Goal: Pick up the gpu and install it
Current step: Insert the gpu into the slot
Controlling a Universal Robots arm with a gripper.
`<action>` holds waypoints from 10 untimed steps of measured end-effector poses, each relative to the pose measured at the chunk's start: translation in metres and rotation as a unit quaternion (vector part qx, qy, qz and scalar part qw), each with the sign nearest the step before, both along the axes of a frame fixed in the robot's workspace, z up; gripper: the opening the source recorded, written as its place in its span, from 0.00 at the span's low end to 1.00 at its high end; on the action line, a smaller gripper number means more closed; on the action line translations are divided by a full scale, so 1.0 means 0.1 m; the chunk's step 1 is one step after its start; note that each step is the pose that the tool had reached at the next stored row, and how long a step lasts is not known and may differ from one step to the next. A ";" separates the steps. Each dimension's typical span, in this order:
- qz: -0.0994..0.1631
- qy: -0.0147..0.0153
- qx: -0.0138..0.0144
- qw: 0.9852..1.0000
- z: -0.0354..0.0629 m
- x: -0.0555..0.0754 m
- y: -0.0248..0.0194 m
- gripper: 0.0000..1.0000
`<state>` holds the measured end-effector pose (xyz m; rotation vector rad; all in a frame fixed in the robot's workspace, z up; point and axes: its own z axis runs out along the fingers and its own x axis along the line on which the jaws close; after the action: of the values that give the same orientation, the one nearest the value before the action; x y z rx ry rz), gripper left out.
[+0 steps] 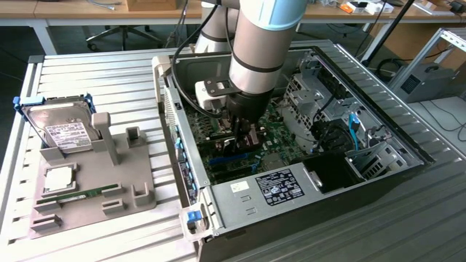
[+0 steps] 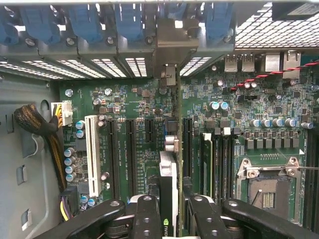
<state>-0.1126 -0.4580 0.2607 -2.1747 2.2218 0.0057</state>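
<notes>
Clamping the gpu (image 2: 168, 174) edge-on in the gripper (image 2: 172, 209), mid-frame in the exterior view, inside the computer case (image 1: 291, 203). Probably light, stiff, fragile: safest held by board edges. Beyond, motherboard (image 2: 134, 99) slots.

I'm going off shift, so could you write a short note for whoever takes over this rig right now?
Gripper: shut on the gpu, down inside the open computer case.
Gpu: held on edge over the motherboard's expansion slots, bracket end at the case's rear wall.
Done: gpu picked up and brought into the case.
Left: cannot tell whether it is seated in a slot; not released.
Hard drive sits in the grey holder on the exterior view's left.
</notes>
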 end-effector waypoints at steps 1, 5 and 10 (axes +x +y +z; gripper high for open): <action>0.000 0.000 0.000 1.000 0.000 0.00 0.000 0.27; 0.000 0.000 0.000 1.000 0.000 0.00 -0.001 0.27; 0.000 0.001 0.000 1.000 0.000 0.00 -0.002 0.27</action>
<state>-0.1123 -0.4583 0.2607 -2.1762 2.2229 0.0085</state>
